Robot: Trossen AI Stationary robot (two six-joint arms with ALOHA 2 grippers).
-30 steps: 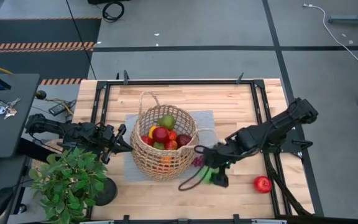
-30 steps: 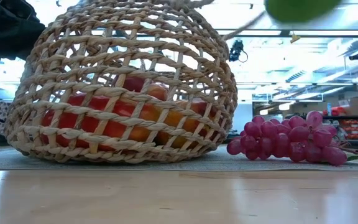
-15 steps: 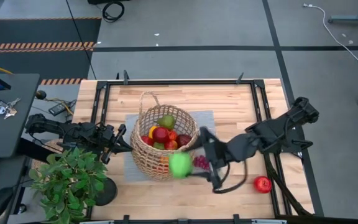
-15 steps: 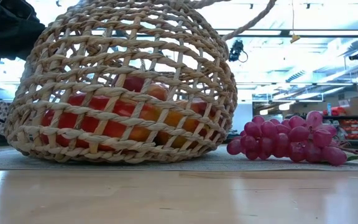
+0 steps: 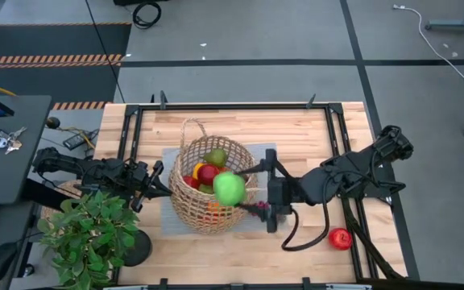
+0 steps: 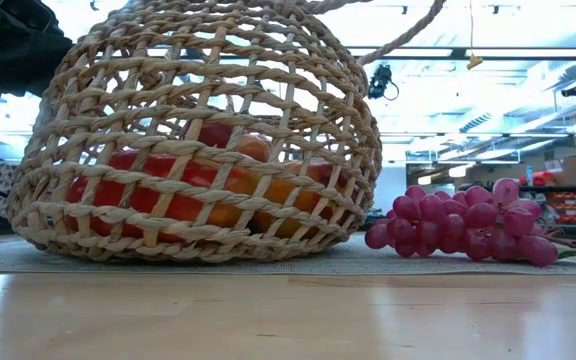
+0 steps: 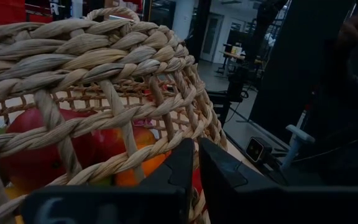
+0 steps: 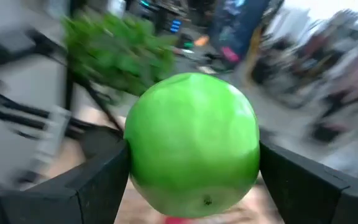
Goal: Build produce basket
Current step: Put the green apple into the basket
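Light wood surface (image 5: 296,129) in a black frame, on a grey concrete floor (image 5: 240,80) with striped hazard tape. Basket (image 5: 209,187) sits mid-surface on a grey mat (image 5: 268,153), fruit inside. Right end effector (image 5: 234,189) clamps a green apple (image 5: 229,188) above the basket's near rim. Left end effector (image 7: 194,163), fingers close together, is beside the basket's woven side. Grapes (image 6: 463,222) lie on the mat beside the basket; red apple (image 5: 341,238) near the right edge. Potted plant (image 5: 87,234) at the front left corner.

Basket (image 5: 204,201): tan open weave. Held fruit (image 5: 229,188): bright green. In basket: red, orange, yellow, green. Grapes (image 6: 468,228): pink-purple. Apple (image 5: 341,238) near table's right edge: red. Mat (image 5: 269,155): grey.
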